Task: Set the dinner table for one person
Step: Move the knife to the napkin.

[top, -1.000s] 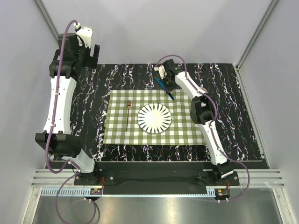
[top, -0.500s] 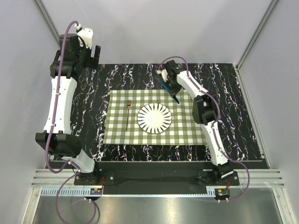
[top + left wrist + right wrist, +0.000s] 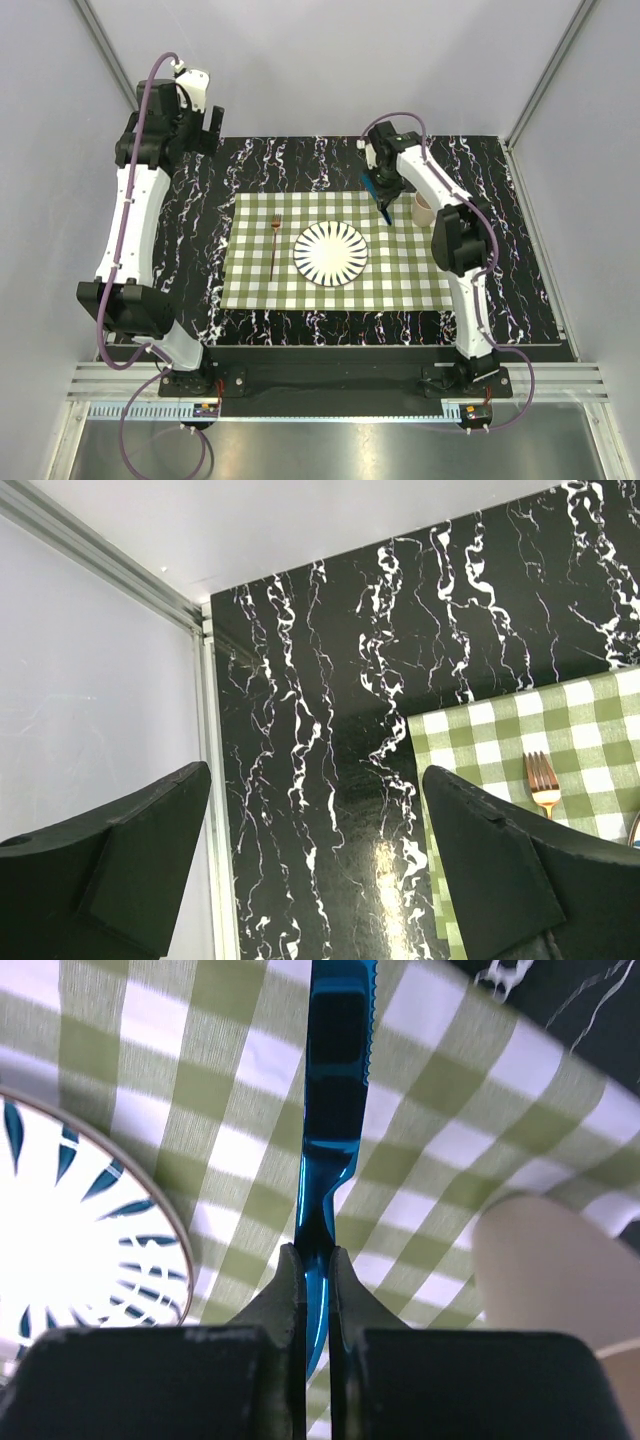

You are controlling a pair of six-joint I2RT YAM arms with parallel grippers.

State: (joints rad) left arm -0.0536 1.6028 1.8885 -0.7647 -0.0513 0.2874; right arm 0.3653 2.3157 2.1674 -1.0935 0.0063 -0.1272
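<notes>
Right gripper [image 3: 315,1260] is pinching a shiny blue serrated knife [image 3: 335,1070] over the green-and-white checked cloth [image 3: 400,275], between the round ray-patterned white plate [image 3: 331,253] and a beige cup [image 3: 425,207]. Left gripper [image 3: 318,780] is hovering wide open above the far-left corner of the black white-veined dinner table [image 3: 290,165]

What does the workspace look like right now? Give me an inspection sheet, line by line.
Surface: black white-veined marble tabletop, green-and-white checked cloth spread on it.
Job's things: white round plate with dark radial stripes and copper fork on the cloth; beige cup by its far right corner.
Clutter: nothing seen.
Tools: left tool open, empty; right tool shut on blue metallic knife over the cloth.
Cables: purple cables along both arms.
Surroundings: plain white walls.
</notes>
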